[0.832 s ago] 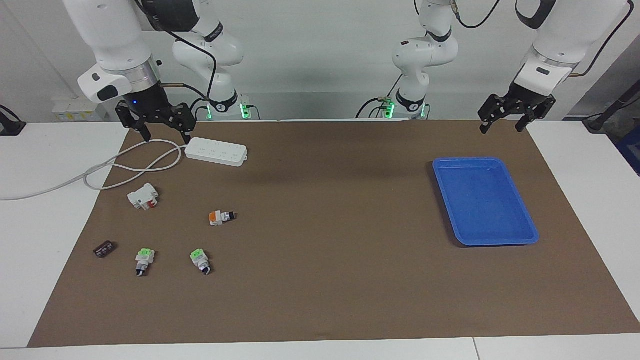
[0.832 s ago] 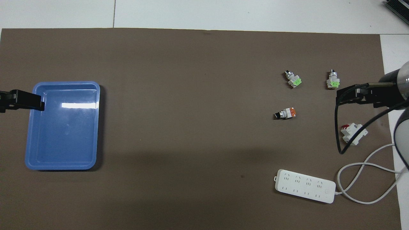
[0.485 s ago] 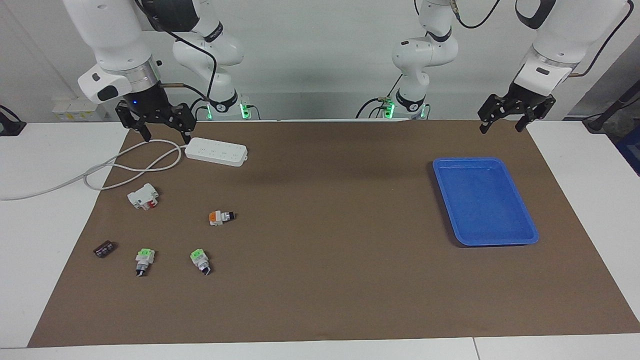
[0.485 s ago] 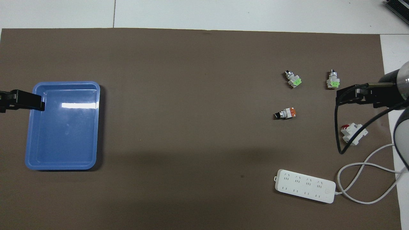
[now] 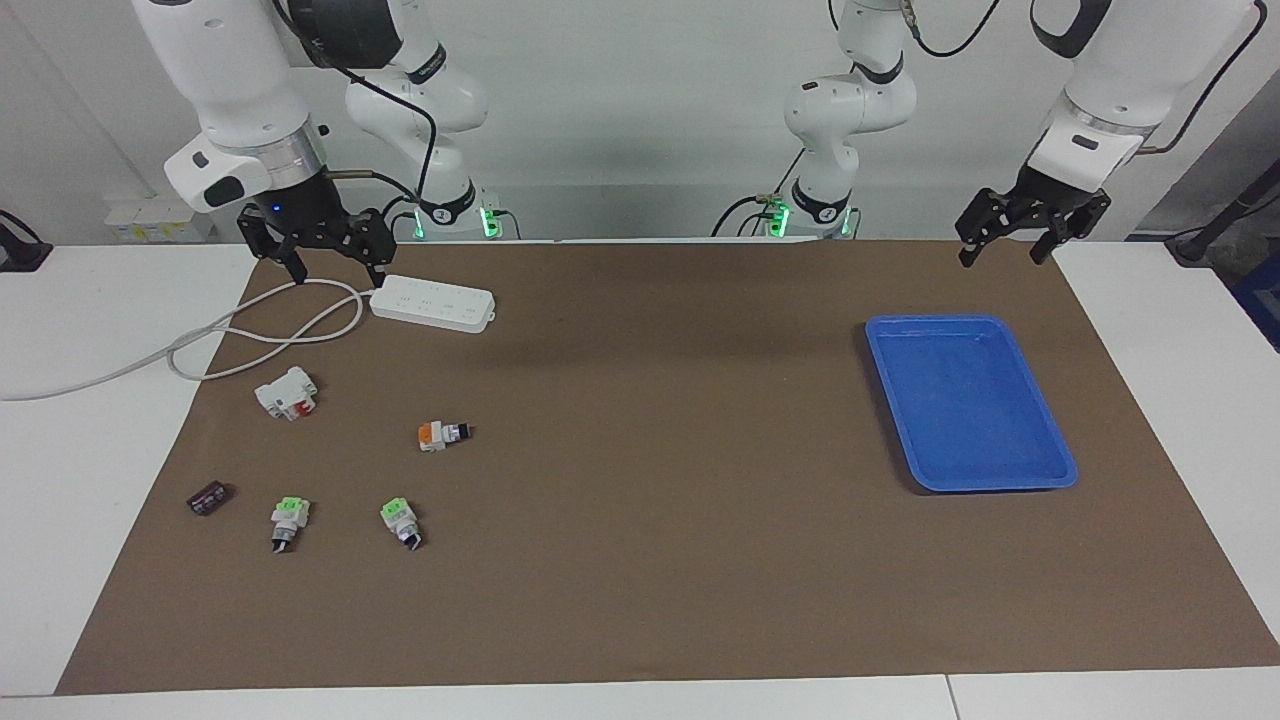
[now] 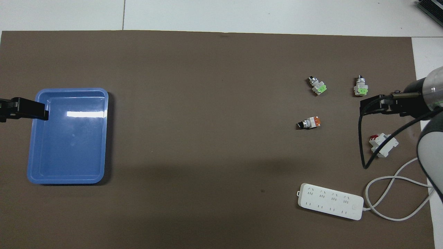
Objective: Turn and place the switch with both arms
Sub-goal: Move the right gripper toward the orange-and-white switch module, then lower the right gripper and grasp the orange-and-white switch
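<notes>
Brown mat (image 5: 640, 520) covers white table (image 5: 80, 480), seemingly paper.

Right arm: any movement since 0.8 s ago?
Slightly: the right gripper, open and empty above the mat, drifted toward the table's middle. The left gripper waits open near the blue tray. The switch stayed put.

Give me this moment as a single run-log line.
stage: start | small orange-and-white switch: on brown mat, untouched | right gripper: open, over brown mat | left gripper: open, waiting | blue tray: empty
</notes>
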Tool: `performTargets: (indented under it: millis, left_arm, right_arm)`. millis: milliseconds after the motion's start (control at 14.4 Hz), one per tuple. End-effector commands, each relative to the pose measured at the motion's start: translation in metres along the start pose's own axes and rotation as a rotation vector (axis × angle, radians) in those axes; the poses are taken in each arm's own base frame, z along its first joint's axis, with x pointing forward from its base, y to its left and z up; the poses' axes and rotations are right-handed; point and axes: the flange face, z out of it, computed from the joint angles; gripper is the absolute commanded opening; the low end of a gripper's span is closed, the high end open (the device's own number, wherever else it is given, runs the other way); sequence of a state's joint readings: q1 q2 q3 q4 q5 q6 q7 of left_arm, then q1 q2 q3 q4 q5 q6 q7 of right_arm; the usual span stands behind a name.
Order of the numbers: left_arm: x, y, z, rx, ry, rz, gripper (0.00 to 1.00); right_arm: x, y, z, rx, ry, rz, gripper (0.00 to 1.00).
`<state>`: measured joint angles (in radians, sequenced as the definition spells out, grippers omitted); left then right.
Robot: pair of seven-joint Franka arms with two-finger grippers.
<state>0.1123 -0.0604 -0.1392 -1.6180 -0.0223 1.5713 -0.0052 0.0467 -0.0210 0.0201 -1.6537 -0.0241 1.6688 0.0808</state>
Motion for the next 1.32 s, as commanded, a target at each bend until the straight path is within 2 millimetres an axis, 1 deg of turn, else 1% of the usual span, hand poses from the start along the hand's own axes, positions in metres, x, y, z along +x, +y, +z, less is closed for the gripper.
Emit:
performTargets:
  millis: [0,347,624,763,832,901,971,1040,1109,1179,1248]
  left_arm:
    - [-0.005,0.000,0.001,0.013,-0.012,0.013,1.00]
    - [-0.007,0.001,0.000,0.014,-0.017,0.018,1.00]
    - [-0.006,0.002,0.000,0.014,-0.012,0.024,1.00]
    - [-0.007,0.002,0.002,0.014,-0.019,0.024,1.00]
    - [-0.007,0.002,0.002,0.014,-0.020,0.024,1.00]
    - [-0.007,0.004,0.002,0.014,-0.017,0.026,1.00]
    - [-0.007,0.004,0.003,0.014,-0.017,0.026,1.00]
    - [-0.007,0.004,0.003,0.014,-0.016,0.026,1.00]
    - [-0.006,0.004,0.005,0.014,-0.019,0.026,1.00]
    - [-0.005,0.004,0.006,0.012,-0.022,0.026,1.00]
    - [-0.004,0.004,0.008,0.012,-0.022,0.025,1.00]
  right_arm:
    - [-0.006,-0.002,0.025,0.001,0.015,-0.101,1.00]
    - [-0.002,-0.003,0.067,0.002,0.010,-0.408,1.00]
    - [0.007,-0.005,0.098,0.003,0.002,-0.717,1.00]
    - [0.012,-0.006,0.107,-0.002,0.017,-0.863,1.00]
    - [0.016,-0.006,0.120,0.005,0.000,-0.958,1.00]
    - [0.018,-0.007,0.128,0.012,-0.013,-1.054,1.00]
    - [0.019,-0.009,0.138,0.019,-0.024,-1.125,1.00]
    - [0.016,-0.019,0.148,0.021,-0.024,-1.200,1.00]
    - [0.015,-0.023,0.158,0.016,-0.013,-1.261,1.00]
    - [0.013,-0.024,0.172,0.024,-0.020,-1.334,1.00]
    - [0.012,-0.033,0.180,0.023,-0.016,-1.419,1.00]
